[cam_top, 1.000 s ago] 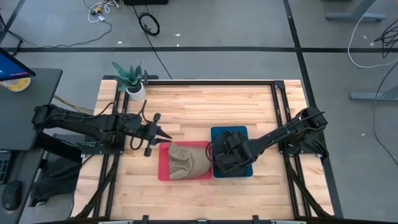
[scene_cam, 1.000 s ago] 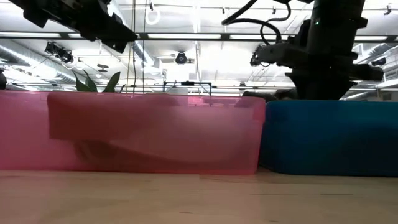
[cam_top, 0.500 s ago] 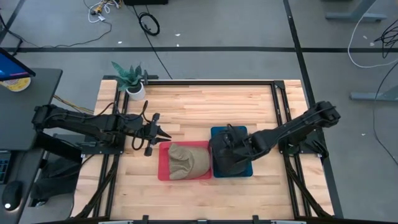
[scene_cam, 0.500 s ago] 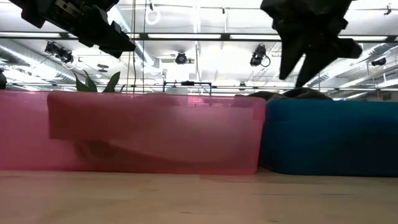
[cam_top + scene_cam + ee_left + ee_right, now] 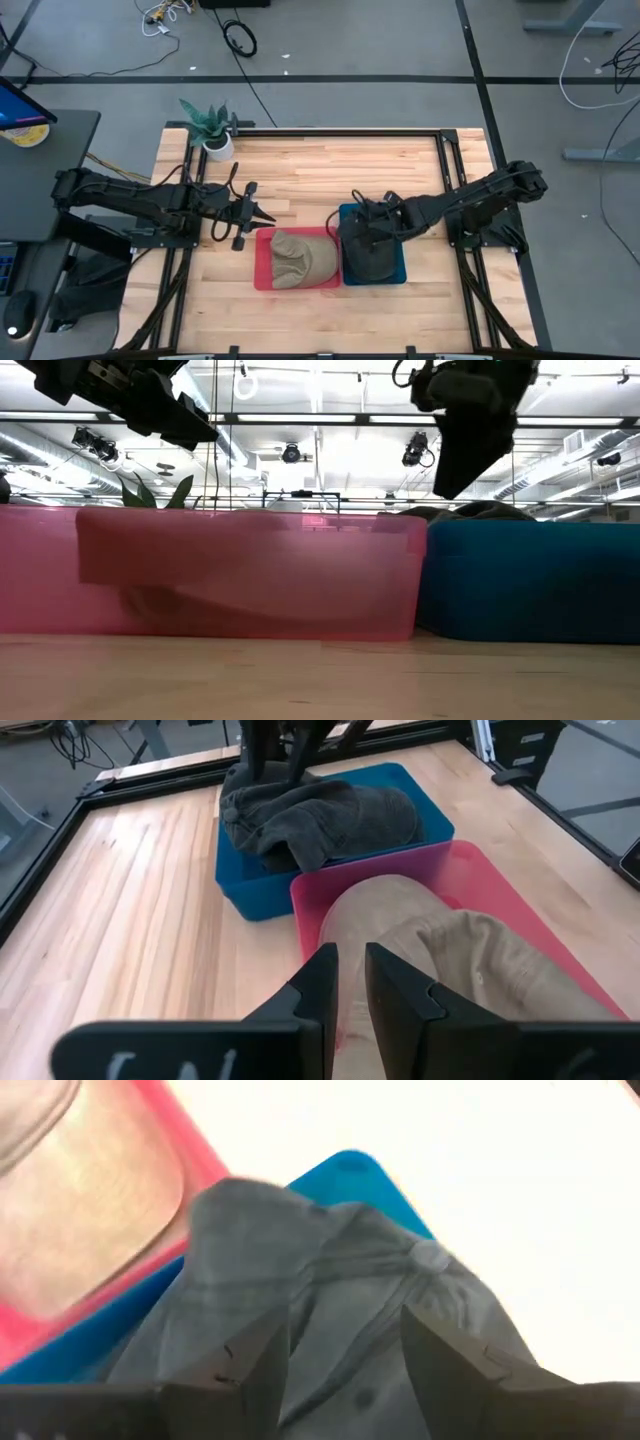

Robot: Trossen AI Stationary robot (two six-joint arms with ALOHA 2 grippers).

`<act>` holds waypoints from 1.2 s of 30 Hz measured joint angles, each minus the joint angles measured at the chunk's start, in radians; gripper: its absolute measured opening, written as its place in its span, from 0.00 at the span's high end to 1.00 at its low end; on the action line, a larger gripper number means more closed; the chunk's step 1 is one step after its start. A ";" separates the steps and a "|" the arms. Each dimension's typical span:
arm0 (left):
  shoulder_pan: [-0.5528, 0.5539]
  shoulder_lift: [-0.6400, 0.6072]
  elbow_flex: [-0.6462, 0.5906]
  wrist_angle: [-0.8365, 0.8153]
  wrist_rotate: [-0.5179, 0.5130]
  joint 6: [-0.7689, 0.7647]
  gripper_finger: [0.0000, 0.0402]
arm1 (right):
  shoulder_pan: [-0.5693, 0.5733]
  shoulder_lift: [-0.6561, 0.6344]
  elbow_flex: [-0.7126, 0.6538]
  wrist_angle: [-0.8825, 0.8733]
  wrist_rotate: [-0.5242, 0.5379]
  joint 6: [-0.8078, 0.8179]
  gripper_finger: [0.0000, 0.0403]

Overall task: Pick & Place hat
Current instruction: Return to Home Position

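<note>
A dark grey hat (image 5: 372, 258) lies crumpled in the blue bin (image 5: 401, 277), its crown bulging above the rim (image 5: 480, 512). A tan hat (image 5: 300, 258) lies in the red bin (image 5: 261, 272) beside it. My right gripper (image 5: 366, 214) hangs open above the far end of the blue bin, fingers slanting down over the grey hat (image 5: 330, 1280) and clear of it (image 5: 462, 475). My left gripper (image 5: 262, 215) waits in the air by the red bin's far left corner. Its fingers (image 5: 348, 960) stand a narrow gap apart with nothing between them.
A potted plant (image 5: 212, 125) stands at the table's far left corner. Black frame rails (image 5: 447, 180) run along the far, left and right sides of the table. Bare wood lies beyond and in front of the two bins, which stand side by side.
My right gripper has opened and let go of the grey hat, which now lies spread in the blue bin. It has then risen out of the bin, drawn back toward the far edge, and rolled at the wrist.
</note>
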 joint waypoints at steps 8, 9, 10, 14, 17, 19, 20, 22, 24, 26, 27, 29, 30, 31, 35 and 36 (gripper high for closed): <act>-0.002 0.000 0.000 -0.012 0.046 -0.105 0.86 | -0.012 0.000 0.000 0.173 0.023 -0.092 0.52; -0.002 0.000 0.000 -0.019 0.053 -0.109 0.86 | -0.007 0.000 0.000 0.205 0.027 -0.129 0.52; -0.002 0.000 0.000 -0.024 0.054 -0.113 0.86 | -0.001 0.000 0.000 0.236 0.027 -0.169 0.52; -0.002 0.000 0.000 -0.021 0.049 -0.121 0.86 | 0.025 0.000 0.000 0.343 0.033 -0.331 0.52; -0.002 0.000 0.000 -0.007 0.013 -0.106 0.86 | 0.033 -0.016 0.000 0.407 0.048 -0.449 0.52; -0.002 0.000 0.000 -0.008 -0.012 -0.106 0.86 | 0.026 -0.028 0.000 0.449 0.042 -0.502 0.52; -0.002 0.000 0.000 -0.007 -0.024 -0.106 0.86 | 0.022 -0.038 -0.011 0.479 0.028 -0.528 0.52; -0.002 0.000 0.000 -0.006 -0.040 -0.108 0.86 | 0.007 -0.071 -0.051 0.570 -0.043 -0.590 0.52; -0.002 0.000 0.000 -0.003 -0.049 -0.103 0.86 | -0.018 -0.118 -0.112 0.685 -0.164 -0.649 0.52; -0.002 0.000 0.000 -0.001 -0.063 -0.084 0.86 | -0.045 -0.176 -0.189 0.781 -0.236 -0.674 0.52; -0.002 0.000 0.000 0.001 -0.071 -0.078 0.86 | -0.057 -0.207 -0.232 0.817 -0.246 -0.674 0.52; 0.000 0.000 0.000 0.006 -0.092 -0.071 0.86 | -0.080 -0.274 -0.317 0.892 -0.246 -0.664 0.52; 0.003 0.000 0.000 0.011 -0.106 -0.069 0.86 | -0.086 -0.311 -0.361 0.928 -0.243 -0.660 0.52; 0.007 0.000 0.000 0.020 -0.120 -0.069 0.86 | -0.091 -0.349 -0.403 0.960 -0.243 -0.659 0.52; 0.030 0.000 0.000 0.021 -0.131 -0.064 0.86 | -0.100 -0.506 -0.570 1.066 -0.265 -0.659 0.52; 0.034 0.000 0.000 0.020 -0.131 -0.062 0.86 | -0.101 -0.545 -0.609 1.101 -0.271 -0.658 0.52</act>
